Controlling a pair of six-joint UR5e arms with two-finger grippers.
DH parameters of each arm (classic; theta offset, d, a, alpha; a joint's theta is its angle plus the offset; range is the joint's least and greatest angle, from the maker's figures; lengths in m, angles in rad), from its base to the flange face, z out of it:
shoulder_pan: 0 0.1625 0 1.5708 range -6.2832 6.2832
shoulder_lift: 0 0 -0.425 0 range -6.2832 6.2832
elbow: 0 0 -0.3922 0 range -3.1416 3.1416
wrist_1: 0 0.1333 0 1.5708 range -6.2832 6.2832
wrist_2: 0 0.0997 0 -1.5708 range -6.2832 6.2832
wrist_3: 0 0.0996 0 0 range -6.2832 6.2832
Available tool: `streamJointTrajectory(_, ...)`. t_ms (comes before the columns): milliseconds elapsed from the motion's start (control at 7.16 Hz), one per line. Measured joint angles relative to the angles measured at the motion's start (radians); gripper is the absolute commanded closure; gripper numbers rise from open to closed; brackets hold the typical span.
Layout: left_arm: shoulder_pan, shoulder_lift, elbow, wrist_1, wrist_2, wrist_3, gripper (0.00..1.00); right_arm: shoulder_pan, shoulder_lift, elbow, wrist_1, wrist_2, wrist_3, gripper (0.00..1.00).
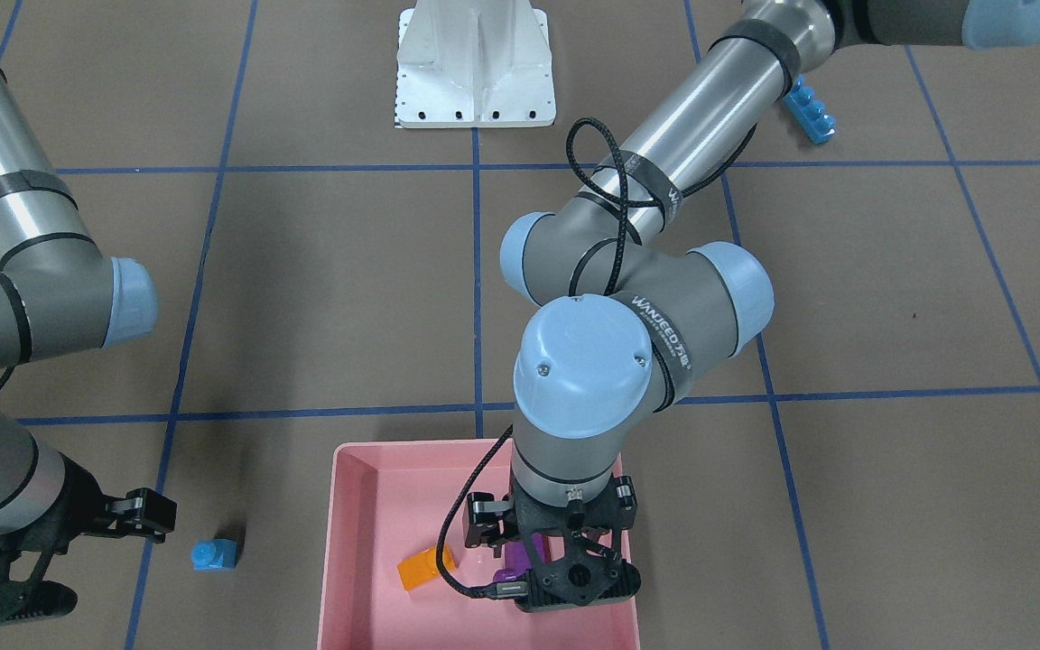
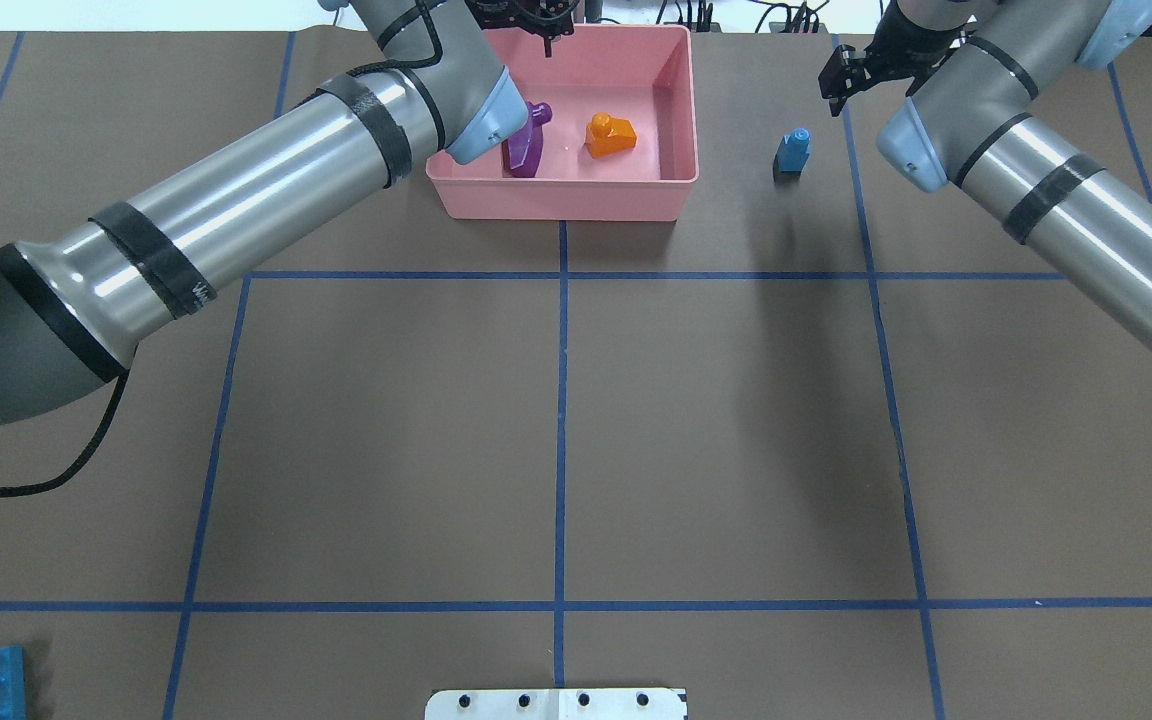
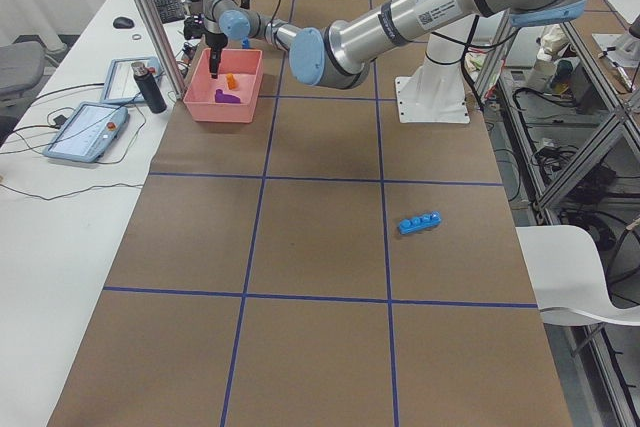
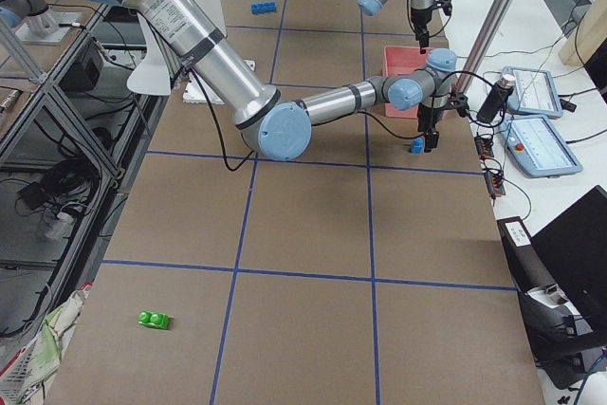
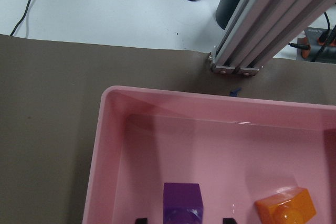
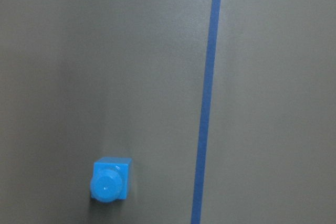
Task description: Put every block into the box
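Left pincer (image 5: 184,220): hangs above the pink box (image 2: 561,205), pointing down. Jaws stand wide apart, one fingertip (image 5: 140,220) on each side of the purple block (image 2: 526,145), with a gap on both sides. Nothing is gripped. The purple block lies on the box floor right under this pincer (the wrist camera shows it squarely between the tips).

Orange block (image 2: 610,135): also on the box floor, below and just beside the left pincer, on the side toward my right arm. It is apart from the purple one.

Right pincer (image 4: 429,139): over the bare counter (image 2: 716,430) outside the box. Its jaws are wide open.

Small blue block (image 2: 793,150): upright on the counter near the right pincer, between it and the box, and touching neither.

Long blue block (image 3: 419,222): on the counter, well apart from the left pincer, back on my left side.

Green block (image 4: 154,319): on the counter, well apart from the right pincer, out toward my right end.
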Motion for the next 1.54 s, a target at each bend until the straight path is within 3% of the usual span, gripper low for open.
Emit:
streamJointTrajectory(140, 0.004, 0.0, -0.003, 0.0, 0.001, 0.0, 0.0, -0.021, 0.031, -0.051, 0.05, -0.016, 0.063, 0.01)
streamJointTrajectory(279, 0.009, 0.001, -0.006, 0.0, 0.001, 0.0, 0.0, -0.04, 0.051, -0.102, 0.119, -0.031, 0.123, 0.09)
streamJointTrajectory(559, 0.018, 0.001, -0.011, -0.001, 0.001, -0.001, 0.0, -0.084, 0.063, -0.173, 0.213, -0.083, 0.186, 0.42)
streamJointTrajectory(699, 0.021, 0.001, -0.013, -0.001, 0.001, -0.001, 0.0, -0.099, 0.063, -0.188, 0.225, -0.098, 0.196, 0.74)
streamJointTrajectory(838, 0.022, 0.001, -0.014, -0.001, 0.001, -0.002, 0.0, -0.109, 0.063, -0.197, 0.229, -0.106, 0.199, 1.0)
streamJointTrajectory(1258, 0.029, 0.004, -0.022, -0.001, 0.004, -0.002, 0.0, -0.11, 0.07, -0.205, 0.229, -0.122, 0.207, 1.0)
streamJointTrajectory(1537, 0.034, 0.006, -0.028, -0.002, 0.004, -0.001, 0.0, -0.063, 0.136, -0.205, 0.214, -0.121, 0.287, 1.0)
